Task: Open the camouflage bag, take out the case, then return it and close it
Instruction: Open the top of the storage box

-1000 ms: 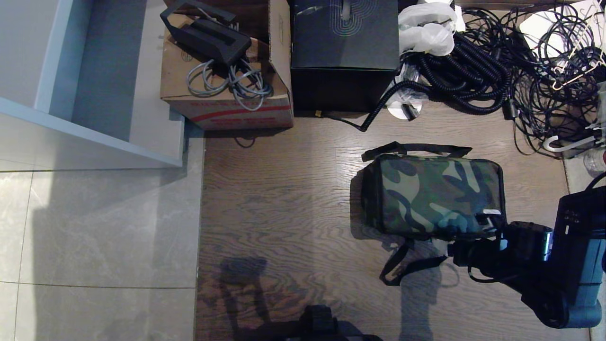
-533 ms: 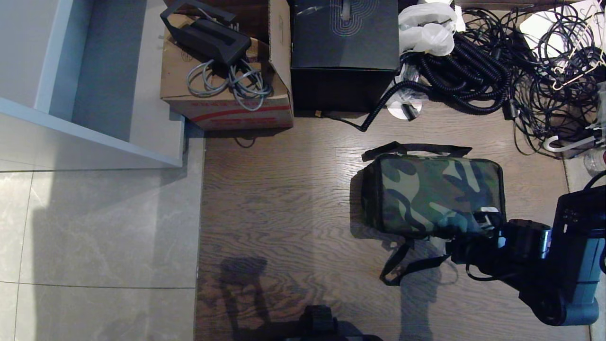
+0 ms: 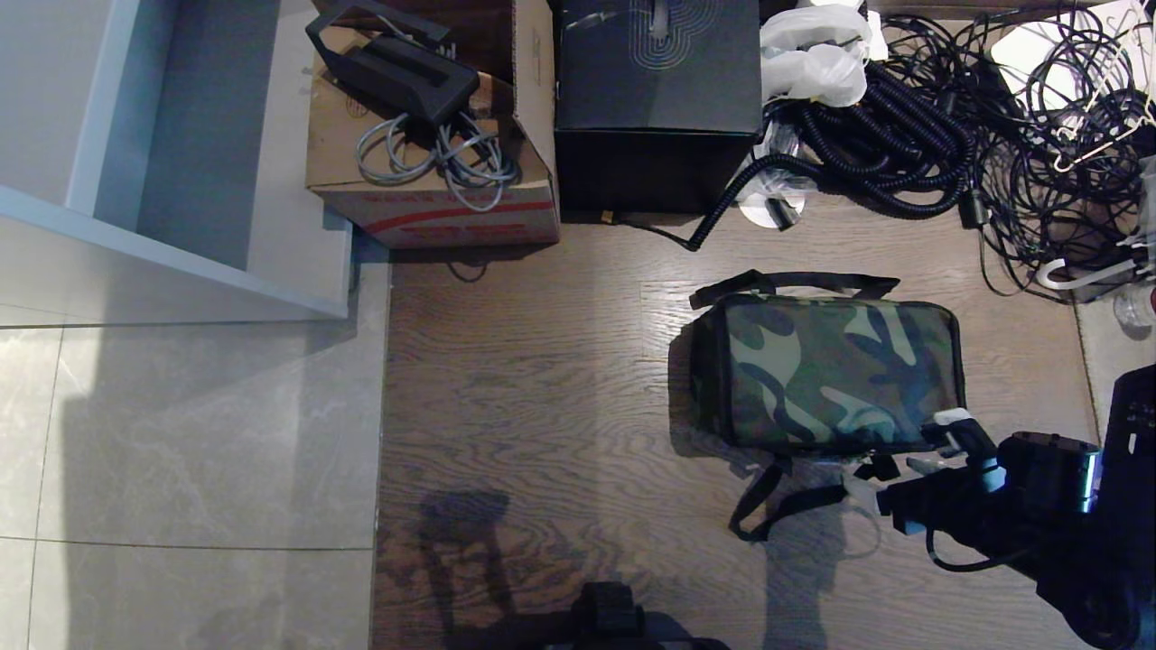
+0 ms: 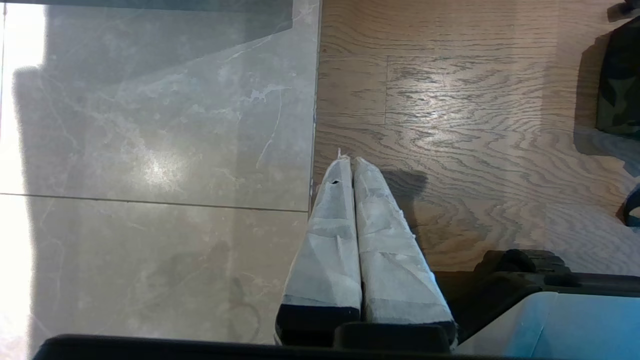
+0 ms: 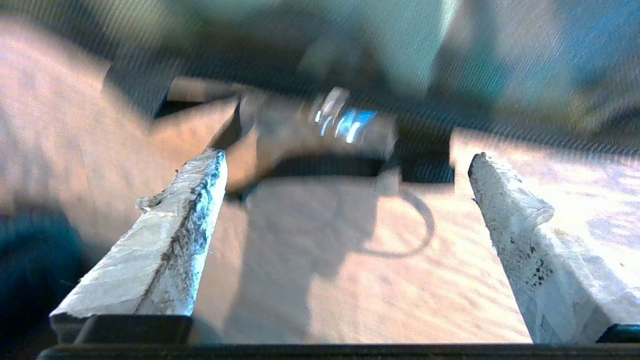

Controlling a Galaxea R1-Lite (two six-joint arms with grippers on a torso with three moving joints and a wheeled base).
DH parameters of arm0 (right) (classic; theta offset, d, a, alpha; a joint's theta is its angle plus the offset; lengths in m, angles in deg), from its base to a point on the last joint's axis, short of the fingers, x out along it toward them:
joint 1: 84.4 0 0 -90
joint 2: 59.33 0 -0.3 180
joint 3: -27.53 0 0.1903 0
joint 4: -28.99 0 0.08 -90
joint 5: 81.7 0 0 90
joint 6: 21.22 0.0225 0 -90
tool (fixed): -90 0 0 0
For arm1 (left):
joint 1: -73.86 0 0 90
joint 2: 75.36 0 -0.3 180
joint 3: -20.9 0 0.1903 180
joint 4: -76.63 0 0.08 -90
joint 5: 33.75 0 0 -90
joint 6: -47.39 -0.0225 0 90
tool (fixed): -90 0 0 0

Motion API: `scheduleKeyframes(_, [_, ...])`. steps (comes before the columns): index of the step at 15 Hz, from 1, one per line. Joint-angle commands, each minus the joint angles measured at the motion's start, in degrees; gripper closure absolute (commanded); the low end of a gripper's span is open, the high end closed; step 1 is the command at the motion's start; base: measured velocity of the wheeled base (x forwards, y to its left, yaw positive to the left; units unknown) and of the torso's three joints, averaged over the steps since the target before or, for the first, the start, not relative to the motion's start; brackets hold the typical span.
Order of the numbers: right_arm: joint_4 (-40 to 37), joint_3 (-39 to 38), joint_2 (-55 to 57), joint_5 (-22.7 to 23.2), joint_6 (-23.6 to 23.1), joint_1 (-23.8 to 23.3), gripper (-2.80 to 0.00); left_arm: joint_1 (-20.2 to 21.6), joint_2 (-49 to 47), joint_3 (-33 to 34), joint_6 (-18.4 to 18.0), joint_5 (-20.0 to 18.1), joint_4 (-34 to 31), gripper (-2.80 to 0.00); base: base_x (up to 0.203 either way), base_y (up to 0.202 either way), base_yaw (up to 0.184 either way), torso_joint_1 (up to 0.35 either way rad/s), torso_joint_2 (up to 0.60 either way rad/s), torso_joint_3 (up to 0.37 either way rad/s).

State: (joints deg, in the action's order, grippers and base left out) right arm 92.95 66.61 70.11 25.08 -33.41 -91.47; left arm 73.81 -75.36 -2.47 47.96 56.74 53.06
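The camouflage bag [image 3: 826,370] lies zipped shut on the wooden floor, and its edge also shows in the left wrist view [image 4: 620,85]. The case is hidden. My right gripper [image 3: 939,444] is open at the bag's near right corner, low over the floor and holding nothing. In the right wrist view, the gripper [image 5: 346,157] has its fingers wide apart. A blurred silver zip pull [image 5: 342,122] sits just beyond the fingertips, against the bag's dark side. My left gripper [image 4: 349,160] is shut and empty, parked over the seam between tile and wood.
A tall black cube box [image 3: 657,99] and a cardboard box [image 3: 424,162] with cables stand at the back. A tangle of black cables [image 3: 948,117] fills the back right. The bag's strap [image 3: 781,506] trails on the floor near me. A white cabinet [image 3: 208,262] is at the left.
My right gripper has risen a little at the bag's near right corner, and the wrist has rolled. The bag and the left arm have stayed still.
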Motion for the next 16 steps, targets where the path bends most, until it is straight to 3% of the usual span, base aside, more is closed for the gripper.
scheduleKeyframes(1, [0.3,-2.7,-0.7,3.3,-0.7,-0.5,-2.80,0.0,0.0,0.0,0.0,0.0,0.0,0.00,0.000,0.000,0.000,0.000,0.00,0.000])
scheduleKeyframes(7, [0.3,-1.6,1.3,9.7,4.3,0.2,-2.80,0.0,0.0,0.0,0.0,0.0,0.0,0.00,0.000,0.000,0.000,0.000,0.00,0.000])
scheduleKeyframes(16, [0.3,5.4,5.1,9.4,3.8,-0.1,-2.80,0.0,0.0,0.0,0.0,0.0,0.0,0.00,0.000,0.000,0.000,0.000,0.00,0.000])
